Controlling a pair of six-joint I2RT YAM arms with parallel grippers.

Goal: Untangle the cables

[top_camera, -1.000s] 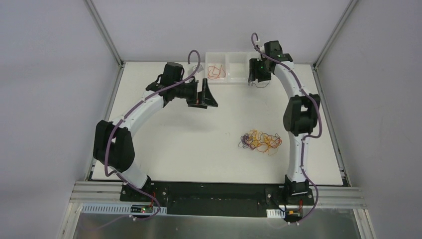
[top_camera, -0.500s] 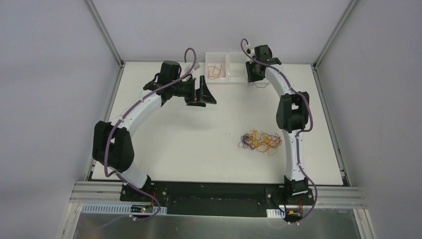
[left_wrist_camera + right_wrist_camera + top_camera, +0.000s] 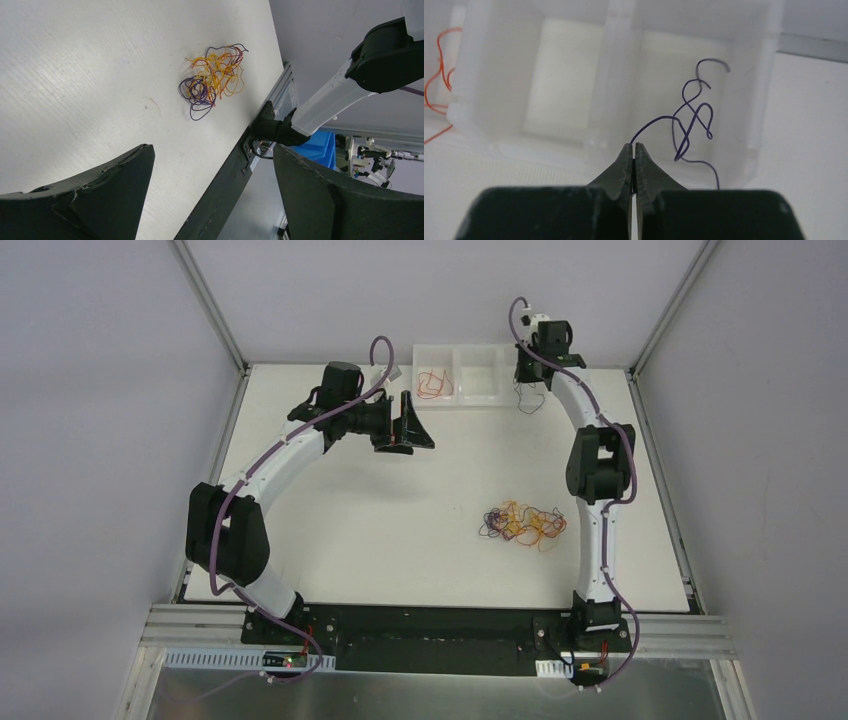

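Right gripper (image 3: 634, 150) shifted toward far right corner, jaws clamped on purple cable (image 3: 694, 117), cable hanging down over tray (image 3: 619, 75) right compartment, left gripper (image 3: 212, 147) wide apart, empty, tangle (image 3: 215, 75) toward right edge.

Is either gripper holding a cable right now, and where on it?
The right gripper pinches a purple cable near one end, the rest dangling over the white tray. The left gripper is open and holds nothing.

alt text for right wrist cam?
The right gripper, shut on one end of a purple cable, holds it against the right compartment of a white tray. An orange cable shows at the left edge.
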